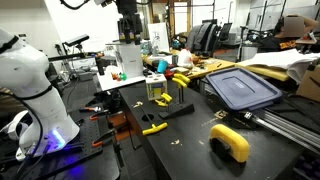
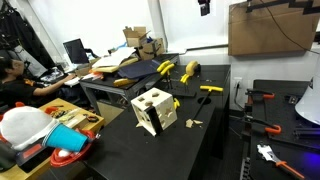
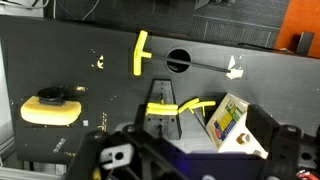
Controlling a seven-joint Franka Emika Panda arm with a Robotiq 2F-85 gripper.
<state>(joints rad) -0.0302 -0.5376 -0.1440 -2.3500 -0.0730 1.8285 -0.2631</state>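
My gripper (image 3: 190, 152) hangs high above the black table (image 3: 60, 60); it also shows at the top edge in both exterior views (image 1: 128, 22) (image 2: 205, 7). Its dark fingers stand wide apart and hold nothing. Far below it is a cream box (image 3: 230, 120) with holes and coloured stickers, also seen in both exterior views (image 1: 128, 56) (image 2: 153, 110). Beside the box a small black stand (image 3: 160, 118) carries yellow strips (image 1: 163, 98). A yellow T-shaped piece (image 3: 140, 52) lies farther out, and a chunky yellow block (image 3: 50, 106) (image 1: 230, 141) lies near the table edge.
A round hole (image 3: 178, 60) is in the table top. A blue-grey lid (image 1: 245, 88) and cardboard lie at one end. More yellow pieces (image 2: 210, 89) lie scattered. A white robot body (image 1: 30, 85) stands beside the table. A person (image 2: 12, 80) sits at a desk.
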